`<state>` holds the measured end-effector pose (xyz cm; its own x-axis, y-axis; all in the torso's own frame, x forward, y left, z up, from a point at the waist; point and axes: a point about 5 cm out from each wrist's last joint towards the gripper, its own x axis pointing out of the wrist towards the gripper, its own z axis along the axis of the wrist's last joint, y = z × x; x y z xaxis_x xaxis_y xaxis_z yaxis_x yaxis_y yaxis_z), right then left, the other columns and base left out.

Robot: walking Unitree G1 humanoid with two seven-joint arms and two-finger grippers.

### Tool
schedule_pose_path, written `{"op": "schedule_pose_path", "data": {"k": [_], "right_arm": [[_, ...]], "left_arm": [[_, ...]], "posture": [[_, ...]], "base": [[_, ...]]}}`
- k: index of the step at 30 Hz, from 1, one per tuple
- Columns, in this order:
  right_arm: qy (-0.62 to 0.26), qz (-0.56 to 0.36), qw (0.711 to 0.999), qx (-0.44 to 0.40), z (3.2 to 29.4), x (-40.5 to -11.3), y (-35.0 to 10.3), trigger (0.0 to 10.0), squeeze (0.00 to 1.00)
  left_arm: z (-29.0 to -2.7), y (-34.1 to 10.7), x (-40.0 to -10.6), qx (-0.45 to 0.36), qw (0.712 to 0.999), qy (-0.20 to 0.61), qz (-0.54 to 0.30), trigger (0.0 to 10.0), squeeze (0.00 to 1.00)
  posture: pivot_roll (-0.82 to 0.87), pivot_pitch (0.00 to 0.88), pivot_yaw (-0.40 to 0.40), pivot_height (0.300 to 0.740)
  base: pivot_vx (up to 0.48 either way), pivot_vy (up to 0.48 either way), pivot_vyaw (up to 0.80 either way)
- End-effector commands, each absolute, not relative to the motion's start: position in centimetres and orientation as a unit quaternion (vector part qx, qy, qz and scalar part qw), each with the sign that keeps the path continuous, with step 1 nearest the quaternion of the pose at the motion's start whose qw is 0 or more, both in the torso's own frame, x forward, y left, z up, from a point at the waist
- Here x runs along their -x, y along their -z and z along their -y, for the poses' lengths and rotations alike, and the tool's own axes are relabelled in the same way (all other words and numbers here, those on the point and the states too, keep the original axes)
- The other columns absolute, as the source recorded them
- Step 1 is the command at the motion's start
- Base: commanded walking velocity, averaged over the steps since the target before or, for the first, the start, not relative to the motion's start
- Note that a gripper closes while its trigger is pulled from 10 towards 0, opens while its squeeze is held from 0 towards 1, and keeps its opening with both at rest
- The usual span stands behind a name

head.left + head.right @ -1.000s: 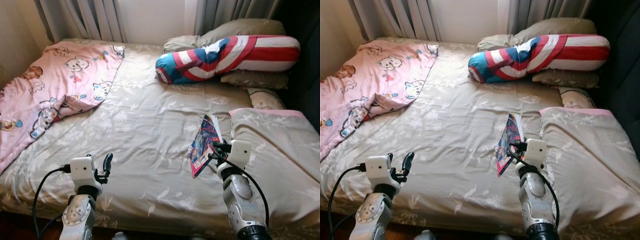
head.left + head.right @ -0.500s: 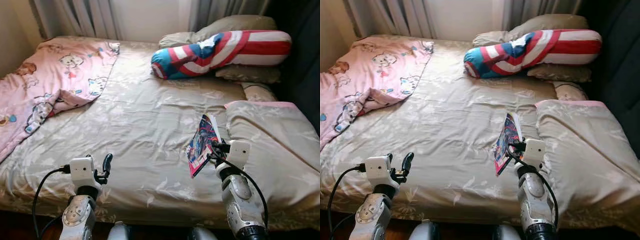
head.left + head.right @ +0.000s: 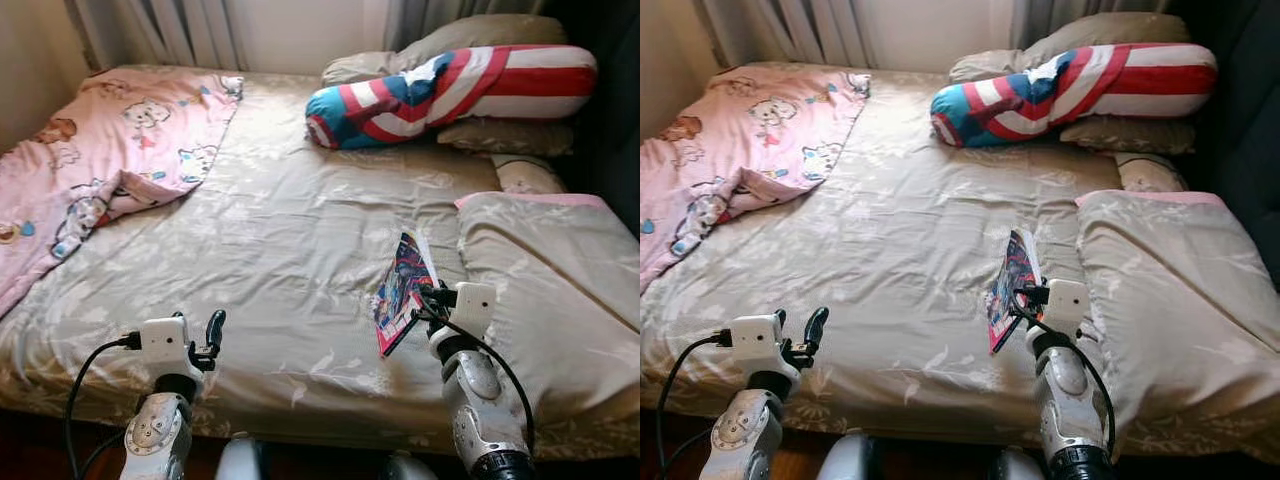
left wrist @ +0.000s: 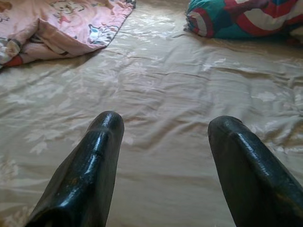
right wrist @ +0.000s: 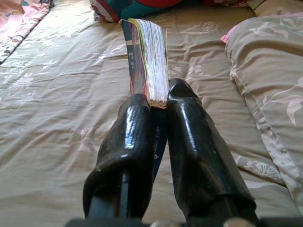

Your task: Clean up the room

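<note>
One bed (image 3: 280,230) spreads ahead of and beneath both my claws, its pink blanket (image 3: 90,170) lying far forward of my left gripper (image 4: 163,137), whose fingers stand apart and empty over the sheet. My right gripper (image 5: 158,101) is clamped on the book (image 5: 147,59), held on edge above the bedding beside the grey duvet (image 3: 560,270). The step, I judge, is carrying the book away; next I need a place to set it down.

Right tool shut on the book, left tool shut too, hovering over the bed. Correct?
Not quite. The left tool is open: the left wrist view shows its two black fingers well apart with bare bed sheet between them. The rest holds: the right tool is shut on the book.
</note>
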<state>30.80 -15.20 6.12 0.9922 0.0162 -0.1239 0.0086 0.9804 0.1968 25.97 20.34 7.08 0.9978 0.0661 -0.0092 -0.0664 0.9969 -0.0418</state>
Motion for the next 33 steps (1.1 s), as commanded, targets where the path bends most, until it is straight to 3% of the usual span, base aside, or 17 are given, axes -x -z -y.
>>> {"op": "schedule_pose_path", "data": {"k": [1,15,33], "right_arm": [[-0.005,-0.040,0.994,-0.105,15.15,-31.01,-6.88,10.0,0.00],[-0.020,-0.041,0.993,-0.111,14.73,-31.00,-6.88,10.0,0.00],[-0.031,-0.041,0.992,-0.117,14.42,-30.95,-6.78,10.0,0.00]], "left_arm": [[-20.31,-7.18,-25.96,0.025,0.999,-0.035,-0.001,10.0,0.00],[-20.35,-7.19,-25.93,0.026,0.999,-0.035,-0.004,10.0,0.00],[-20.38,-7.22,-25.94,0.024,0.999,-0.034,-0.005,10.0,0.00]], "posture": [[0.01,0.107,-0.031,0.658],[0.01,0.109,-0.028,0.658],[0.02,0.114,-0.025,0.658]], "base": [[0.000,0.000,0.00],[0.000,0.000,0.00],[0.264,0.000,0.00]]}}
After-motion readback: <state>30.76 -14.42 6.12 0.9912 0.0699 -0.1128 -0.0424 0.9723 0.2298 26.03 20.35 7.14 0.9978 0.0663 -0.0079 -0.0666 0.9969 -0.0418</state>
